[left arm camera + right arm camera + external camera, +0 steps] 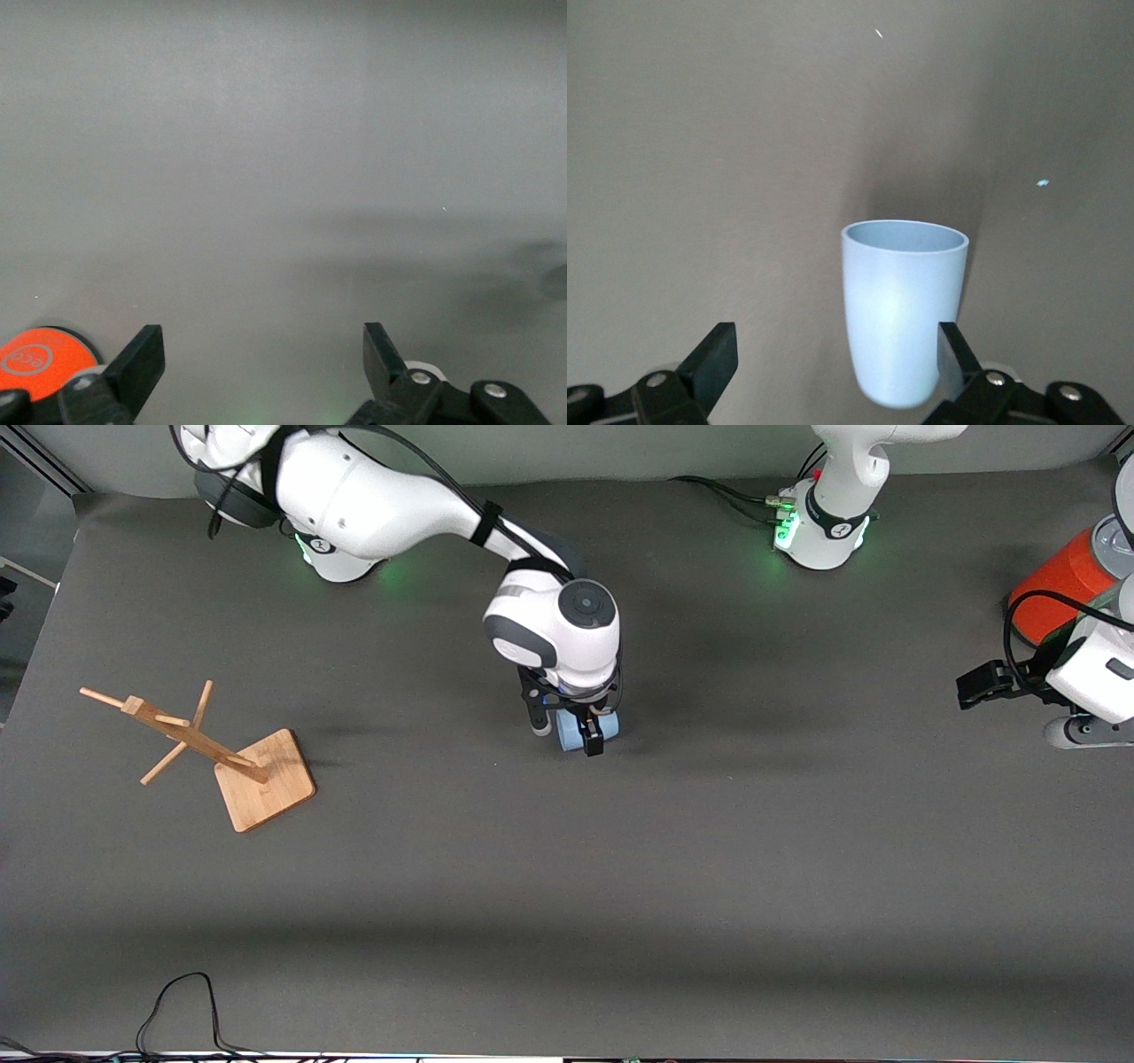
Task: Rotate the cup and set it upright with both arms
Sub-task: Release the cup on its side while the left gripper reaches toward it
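Note:
The light-blue cup lies on its side on the grey table, near the middle. My right gripper is down over it, fingers open. In the right wrist view the cup lies between the open fingers, close against one finger and apart from the other, with its rounded base toward the wrist and its mouth pointing away. The right gripper is not closed on it. My left gripper waits open and empty over the left arm's end of the table; it also shows in the left wrist view.
A large orange-red can with a grey lid stands at the left arm's end, beside the left gripper; it also shows in the left wrist view. A wooden peg rack stands toward the right arm's end. A black cable lies at the table's near edge.

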Controlling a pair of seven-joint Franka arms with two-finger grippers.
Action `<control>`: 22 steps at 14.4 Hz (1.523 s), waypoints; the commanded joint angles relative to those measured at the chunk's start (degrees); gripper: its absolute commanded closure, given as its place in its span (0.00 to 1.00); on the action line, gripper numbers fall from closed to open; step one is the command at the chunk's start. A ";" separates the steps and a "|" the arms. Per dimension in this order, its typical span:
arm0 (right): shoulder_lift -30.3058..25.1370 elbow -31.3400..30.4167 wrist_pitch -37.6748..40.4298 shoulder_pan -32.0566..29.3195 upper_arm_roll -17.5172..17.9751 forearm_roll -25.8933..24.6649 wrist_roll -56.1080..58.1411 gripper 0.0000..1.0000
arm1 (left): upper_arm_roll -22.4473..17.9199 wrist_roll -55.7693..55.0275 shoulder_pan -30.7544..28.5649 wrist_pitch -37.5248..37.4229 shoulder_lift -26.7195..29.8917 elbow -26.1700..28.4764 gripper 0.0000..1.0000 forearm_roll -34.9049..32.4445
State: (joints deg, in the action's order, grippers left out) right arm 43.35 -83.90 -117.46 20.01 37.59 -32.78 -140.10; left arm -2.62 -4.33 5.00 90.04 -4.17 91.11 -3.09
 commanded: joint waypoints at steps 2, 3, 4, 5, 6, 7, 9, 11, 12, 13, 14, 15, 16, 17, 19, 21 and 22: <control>-10.80 -0.65 5.21 -7.25 2.05 10.33 18.04 0.00 | 2.35 -2.86 1.24 0.75 0.04 0.30 0.00 -0.51; -13.35 -0.74 6.88 -9.09 1.27 12.97 23.67 0.00 | 3.66 -5.14 1.33 0.84 -0.23 0.21 0.00 -0.51; -15.90 -0.74 8.11 -10.16 -0.22 15.52 29.56 0.00 | 5.24 -7.25 1.67 1.19 -0.93 -0.22 0.00 -0.60; -18.27 -0.83 8.12 -10.60 -3.10 18.86 34.58 0.00 | 7.17 -9.10 1.94 1.45 -1.63 -0.66 0.00 -0.68; -20.65 -1.00 8.12 -10.52 -6.61 22.54 39.85 0.00 | 9.11 -11.38 2.20 1.46 -2.51 -1.36 0.00 -0.95; -23.28 -1.53 8.21 -10.52 -9.95 26.06 45.64 0.00 | 11.13 -14.45 2.64 1.54 -4.25 -2.59 0.00 -1.12; -27.86 -2.84 9.26 -10.26 -15.94 30.91 55.85 0.00 | 14.12 -22.00 5.00 1.46 -8.73 -6.10 0.00 -1.82; -30.94 -3.99 11.36 -10.26 -20.60 33.20 63.24 0.00 | 14.84 -30.08 11.13 1.46 -14.09 -9.96 0.00 -5.41; -32.52 -4.51 12.51 -10.17 -23.67 35.65 66.93 0.00 | 14.75 -34.74 14.82 1.46 -17.34 -11.98 0.00 -6.47; -34.45 -5.30 13.47 -10.08 -26.92 38.64 70.97 0.00 | 14.75 -39.39 18.26 1.46 -20.59 -14.70 0.00 -7.70; -36.73 -7.14 14.27 -10.08 -29.82 40.23 75.45 0.00 | 14.75 -43.70 21.16 1.46 -24.19 -17.86 0.00 -8.85; -39.10 -9.16 14.71 -10.17 -32.37 40.42 80.89 0.00 | 14.66 -47.40 24.32 1.28 -27.79 -21.29 0.00 -9.55; -41.22 -10.92 14.98 -10.17 -34.92 40.51 87.21 0.00 | 14.58 -50.31 27.31 1.37 -30.87 -24.10 0.00 -10.52; -43.07 -12.59 14.98 -10.08 -36.95 40.51 93.36 0.00 | 14.49 -53.38 29.87 1.37 -34.12 -26.66 0.00 -11.75; -45.19 -14.01 16.20 -10.25 -39.59 40.51 102.78 0.00 | 14.40 -60.15 34.79 2.42 -40.54 -32.45 0.00 -13.42; -46.16 -14.19 18.48 -10.43 -42.93 40.42 113.94 0.00 | 14.31 -63.95 38.75 4.70 -44.86 -35.20 0.00 -14.91; -47.03 -15.23 19.28 -10.43 -44.60 40.42 118.43 0.00 | 14.31 -64.14 40.51 5.32 -46.44 -35.12 0.00 -16.23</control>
State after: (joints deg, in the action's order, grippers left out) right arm -1.11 -96.16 -99.17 9.19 -4.15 6.38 -30.90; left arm 12.74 -66.25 41.92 95.61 -45.52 61.75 -17.02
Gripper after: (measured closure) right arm 0.000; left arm 0.000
